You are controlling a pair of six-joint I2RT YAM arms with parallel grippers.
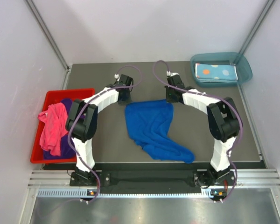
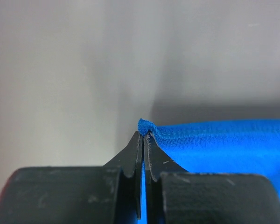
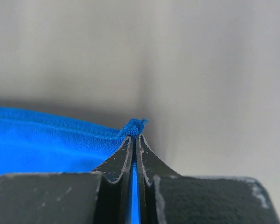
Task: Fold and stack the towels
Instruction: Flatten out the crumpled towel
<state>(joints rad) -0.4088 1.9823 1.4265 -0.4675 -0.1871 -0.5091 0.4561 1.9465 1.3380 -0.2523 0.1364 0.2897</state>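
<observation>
Left claw (image 2: 143, 135) is pinched fully shut on one upper corner of the royal blue towel (image 1: 151, 128), and the right claw (image 3: 134, 137) grips the other the same way. Holding both corners of one edge probably lets the arms carry it straight over for a fold. This towel lies rumpled mid-frame on the tabletop (image 1: 109, 140), trailing toward lower right. The dotted towel (image 1: 214, 71) sits folded in the teal tray (image 1: 245, 70), upper right.

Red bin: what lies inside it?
A pink towel lies crumpled on a purple towel inside the red bin. Whatever is under them is covered and cannot be seen.
</observation>
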